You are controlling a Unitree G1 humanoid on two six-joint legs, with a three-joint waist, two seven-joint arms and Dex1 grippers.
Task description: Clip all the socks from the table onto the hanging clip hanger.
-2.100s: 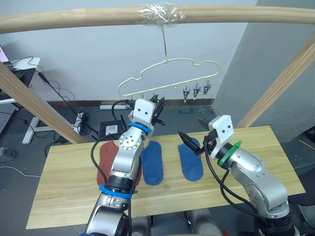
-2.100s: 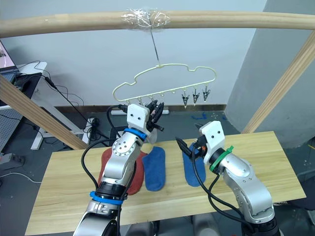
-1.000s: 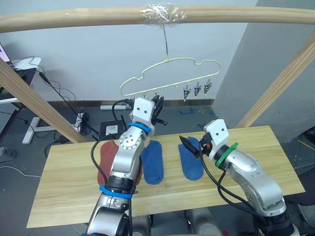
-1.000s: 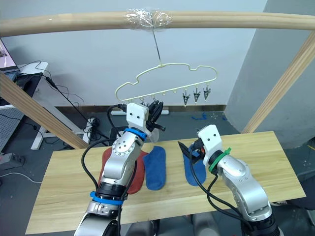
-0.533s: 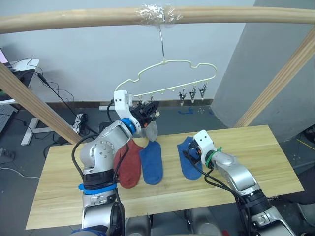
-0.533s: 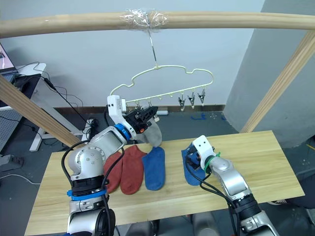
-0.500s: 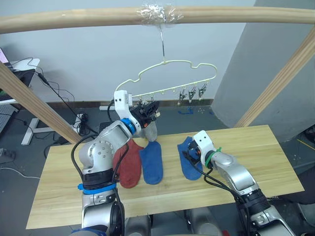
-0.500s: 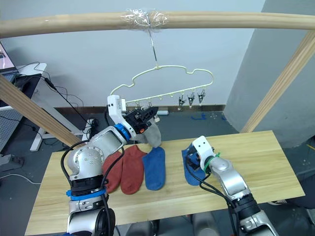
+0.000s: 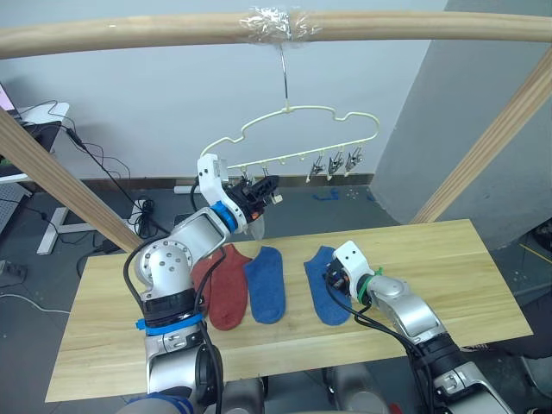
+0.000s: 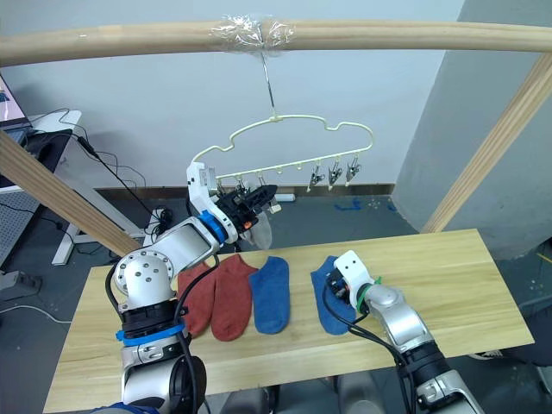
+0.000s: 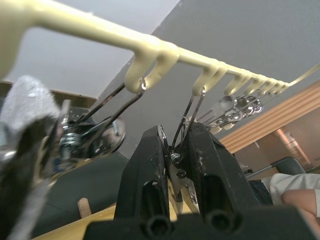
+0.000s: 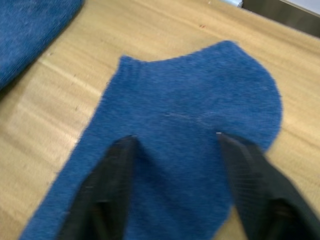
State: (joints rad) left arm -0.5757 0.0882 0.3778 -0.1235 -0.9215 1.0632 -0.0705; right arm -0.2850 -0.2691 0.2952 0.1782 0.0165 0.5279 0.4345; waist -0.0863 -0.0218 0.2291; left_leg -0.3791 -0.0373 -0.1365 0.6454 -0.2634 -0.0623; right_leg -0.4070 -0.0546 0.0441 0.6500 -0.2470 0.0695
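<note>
My left gripper (image 11: 176, 165) pinches a clip (image 11: 186, 131) on the clip hanger (image 9: 304, 121). My right gripper (image 12: 172, 145) is half open, closing on a blue sock (image 12: 190, 120).

The left hand (image 11: 176, 165), its two black fingers (image 11: 145, 175) nearly together, pinches a small metal clip (image 11: 181, 150) hanging from the pale yellow-green wire clip hanger (image 11: 150, 47). Just beside it, a neighbouring clip (image 11: 92, 135) grips a light grey fabric sock (image 11: 22, 130). Further clips (image 11: 235, 107) dangle along the bar.
</note>
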